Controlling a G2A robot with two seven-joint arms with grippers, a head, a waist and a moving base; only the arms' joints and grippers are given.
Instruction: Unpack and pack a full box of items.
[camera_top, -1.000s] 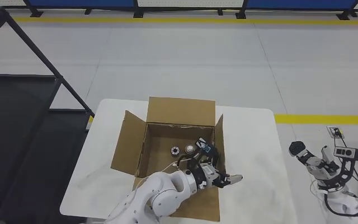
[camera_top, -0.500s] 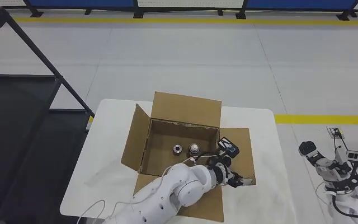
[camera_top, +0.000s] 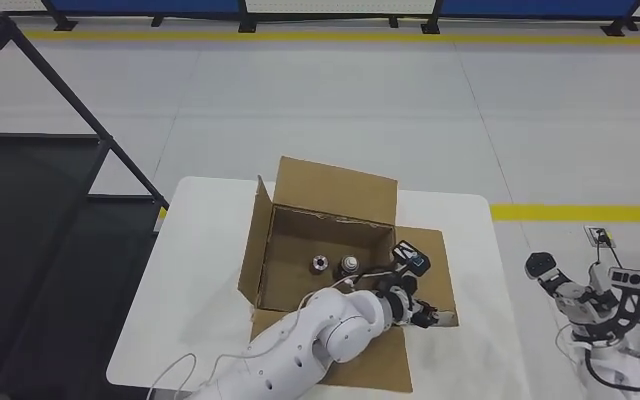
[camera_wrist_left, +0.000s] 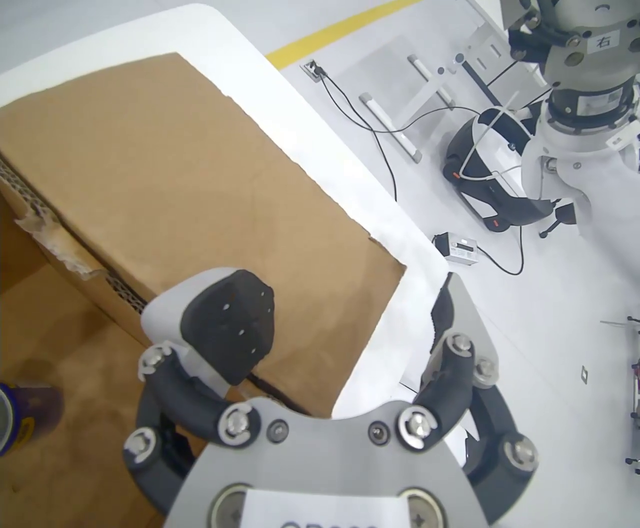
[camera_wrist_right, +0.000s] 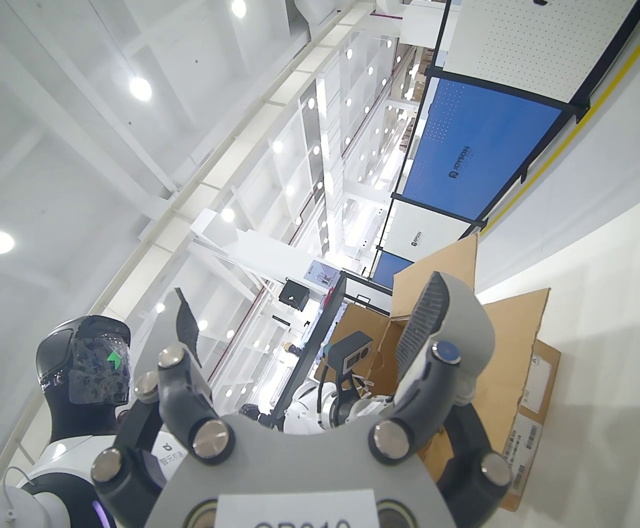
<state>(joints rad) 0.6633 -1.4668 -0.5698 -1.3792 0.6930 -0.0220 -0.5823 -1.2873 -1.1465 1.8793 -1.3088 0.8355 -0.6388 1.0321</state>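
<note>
The brown corrugated cardboard box (camera_top: 330, 225) sits open near the middle of the white counter (camera_top: 200, 280). Its flaps are spread, and two small dark cans with silvery tops (camera_top: 348, 265) (camera_top: 318, 264) stand upright and close together on its floor. The right-hand flap (camera_wrist_left: 200, 190) is folded outward, and its fold line already looks ragged and torn at one end. More downward or outward pressure there could rip the flap further or crease it so it will not close again. The left arm (camera_top: 340, 335) reaches across the near wall to that flap. Its jaws stand wide and hold nothing, one pad over the card and the other past the flap's free corner, above the counter. I cannot tell whether either pad touches the card. If the jaws close from here they may catch only the corner, and the flap could slip out or spring back. Nothing steadies the box, so a sideways drag could slide or turn it on the smooth counter and topple the cans. The right arm (camera_top: 590, 305) hangs well apart, off the counter's right-hand side, with its jaws wide, empty and pointing upward, so it is too far away to brace anything.
</note>
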